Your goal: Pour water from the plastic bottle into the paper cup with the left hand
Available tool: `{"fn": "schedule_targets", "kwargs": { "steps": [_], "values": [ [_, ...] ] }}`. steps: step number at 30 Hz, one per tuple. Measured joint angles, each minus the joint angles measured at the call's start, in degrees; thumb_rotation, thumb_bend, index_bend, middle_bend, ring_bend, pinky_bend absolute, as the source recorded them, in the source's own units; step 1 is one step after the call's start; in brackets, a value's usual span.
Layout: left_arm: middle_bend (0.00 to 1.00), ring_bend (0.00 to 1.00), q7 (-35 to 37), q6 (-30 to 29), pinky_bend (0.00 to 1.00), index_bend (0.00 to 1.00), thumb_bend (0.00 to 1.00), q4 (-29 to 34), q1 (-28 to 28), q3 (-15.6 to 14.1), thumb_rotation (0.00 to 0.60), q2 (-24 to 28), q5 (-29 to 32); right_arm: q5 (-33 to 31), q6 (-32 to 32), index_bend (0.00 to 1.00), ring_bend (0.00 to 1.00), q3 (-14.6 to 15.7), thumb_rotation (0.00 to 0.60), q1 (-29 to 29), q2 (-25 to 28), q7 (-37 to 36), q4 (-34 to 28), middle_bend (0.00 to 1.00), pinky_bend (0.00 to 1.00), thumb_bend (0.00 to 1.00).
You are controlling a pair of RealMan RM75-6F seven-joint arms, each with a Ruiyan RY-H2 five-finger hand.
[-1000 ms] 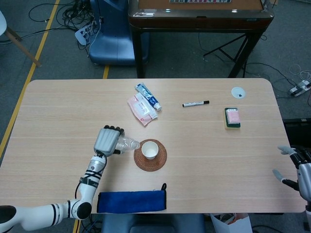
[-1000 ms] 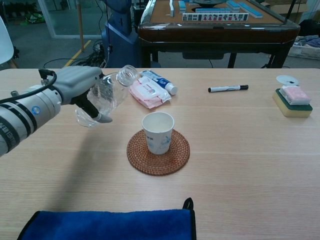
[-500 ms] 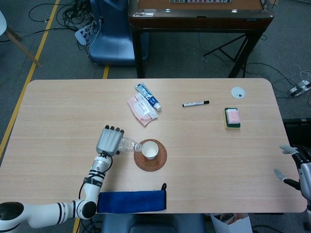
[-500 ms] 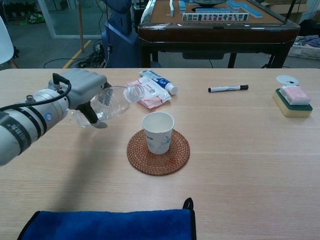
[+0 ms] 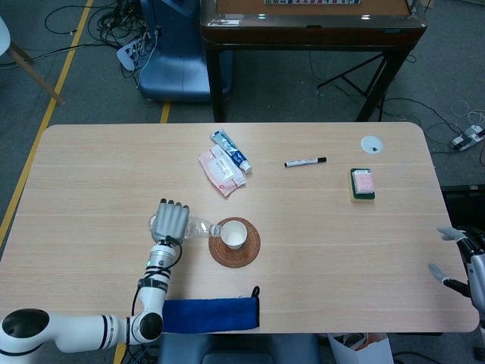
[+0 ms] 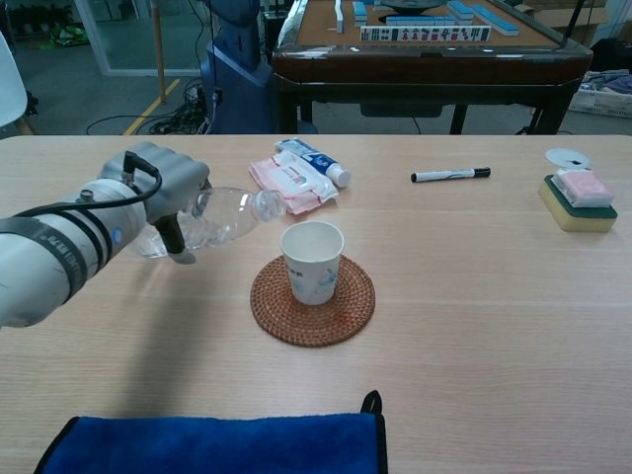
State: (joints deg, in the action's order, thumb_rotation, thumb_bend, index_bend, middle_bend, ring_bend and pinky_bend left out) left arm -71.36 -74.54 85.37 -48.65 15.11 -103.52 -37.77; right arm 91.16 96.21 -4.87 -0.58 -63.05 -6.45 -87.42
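The table [image 6: 494, 326] carries the work; the items at its far side play no part. The left hand [image 6: 163, 188] wraps the bottle [image 6: 222, 215] around its body, fingers closed over the top and thumb beneath, with the bottle laid nearly level and its neck pointing away from the hand toward the cup [image 6: 312, 261]. The bottle is clear thin plastic, so it is judged light, easily dented and somewhat slick; a mid-body hold with moderate pressure suits it, since a hard squeeze could push water out suddenly. The cup stands upright on a coaster [image 6: 312, 299], just beyond the bottle mouth and lower than it. Being paper, it is judged light and easily tipped if struck. The right hand [image 5: 464, 262] rests far off, fingers apart, holding nothing.
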Motion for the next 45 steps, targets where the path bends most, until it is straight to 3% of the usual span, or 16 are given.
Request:
{"fn": "schedule_targets", "kwargs": {
  "steps": [25, 45],
  "values": [
    [0.76, 0.39, -12.1, -6.6, 0.35, 0.72, 0.12, 0.8, -5.5, -0.4, 0.600, -1.8, 6.6, -0.1, -0.4, 0.31, 0.26, 0.0, 0.600, 0.1, 0.1, -0.3, 0.1, 0.42, 0.41, 0.08],
    [0.76, 0.39, -17.3, -9.4, 0.37, 0.72, 0.12, 0.4, -8.1, -0.1, 0.600, -2.6, 10.5, -0.7, -1.3, 0.31, 0.26, -0.1, 0.600, 0.5, 0.2, -0.8, 0.2, 0.42, 0.41, 0.08]
  ]
}}
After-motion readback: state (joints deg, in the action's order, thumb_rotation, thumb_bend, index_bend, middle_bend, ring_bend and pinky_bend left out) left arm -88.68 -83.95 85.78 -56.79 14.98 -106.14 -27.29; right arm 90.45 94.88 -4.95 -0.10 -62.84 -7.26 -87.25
